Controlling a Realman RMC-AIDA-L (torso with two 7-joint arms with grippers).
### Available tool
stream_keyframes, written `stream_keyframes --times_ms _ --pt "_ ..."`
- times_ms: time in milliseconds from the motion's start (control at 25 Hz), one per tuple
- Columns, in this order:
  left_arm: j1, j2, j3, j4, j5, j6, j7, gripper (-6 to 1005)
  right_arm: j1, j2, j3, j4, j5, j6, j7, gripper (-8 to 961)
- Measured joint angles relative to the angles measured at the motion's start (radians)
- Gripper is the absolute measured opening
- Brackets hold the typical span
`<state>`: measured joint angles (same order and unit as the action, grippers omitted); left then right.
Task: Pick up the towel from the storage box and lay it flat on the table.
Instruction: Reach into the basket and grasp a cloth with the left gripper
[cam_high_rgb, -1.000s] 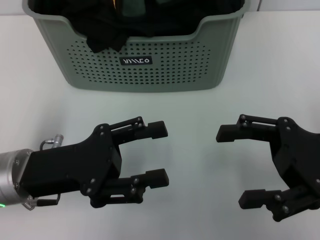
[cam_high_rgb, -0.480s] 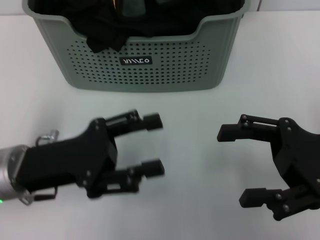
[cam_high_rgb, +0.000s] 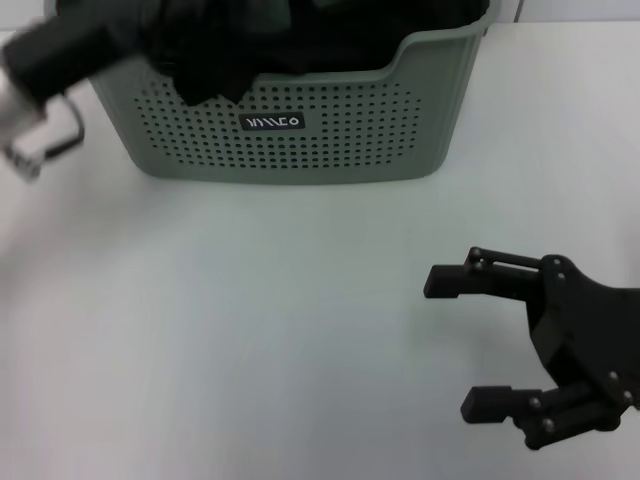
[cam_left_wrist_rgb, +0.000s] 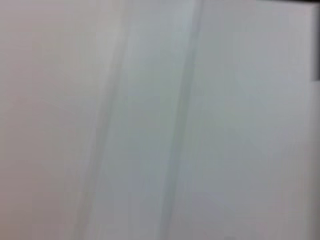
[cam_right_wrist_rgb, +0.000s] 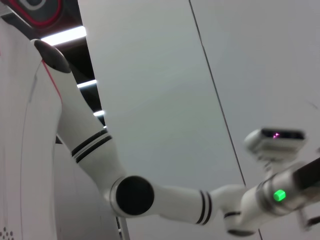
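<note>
The sage-green storage box (cam_high_rgb: 330, 140) stands at the back of the white table (cam_high_rgb: 250, 320), its black label (cam_high_rgb: 274, 122) facing me. It holds dark cloths (cam_high_rgb: 215, 70), one lapping over the dipped front rim. I cannot tell the green towel apart from them. My left gripper (cam_high_rgb: 150, 25) is blurred and reaches over the box's left rim above the dark cloths. My right gripper (cam_high_rgb: 450, 343) is open and empty, well above the table at the front right.
The left arm's silver wrist and cable loop (cam_high_rgb: 35, 130) hang beside the box's left wall. The right wrist view shows the white left arm (cam_right_wrist_rgb: 150, 195) against a pale wall. The left wrist view shows only a blurred pale surface.
My left arm has swung from the front left of the table up and back to the box's left rim. My right gripper has dropped slightly and stays open.
</note>
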<state>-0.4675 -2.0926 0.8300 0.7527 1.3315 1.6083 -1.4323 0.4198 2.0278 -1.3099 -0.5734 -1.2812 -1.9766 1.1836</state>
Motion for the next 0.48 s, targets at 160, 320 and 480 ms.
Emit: stream_keyframes --times_ms 160,320,480 --pt "-0.069 0.003 -0.008 0.002 -0.006 -0.209 0.011 751 0.003 0.0 -0.021 0.005 0.001 0.012 -0.007 867" --pt "-0.101 0.0 0.0 0.002 -0.002 -0.37 0.05 749 0.003 0.0 -0.033 0.011 0.004 0.031 -0.019 864" --pt "-0.106 -0.003 0.03 -0.008 -0.002 -0.451 0.091 746 0.006 0.0 -0.037 0.017 0.011 0.035 -0.025 861"
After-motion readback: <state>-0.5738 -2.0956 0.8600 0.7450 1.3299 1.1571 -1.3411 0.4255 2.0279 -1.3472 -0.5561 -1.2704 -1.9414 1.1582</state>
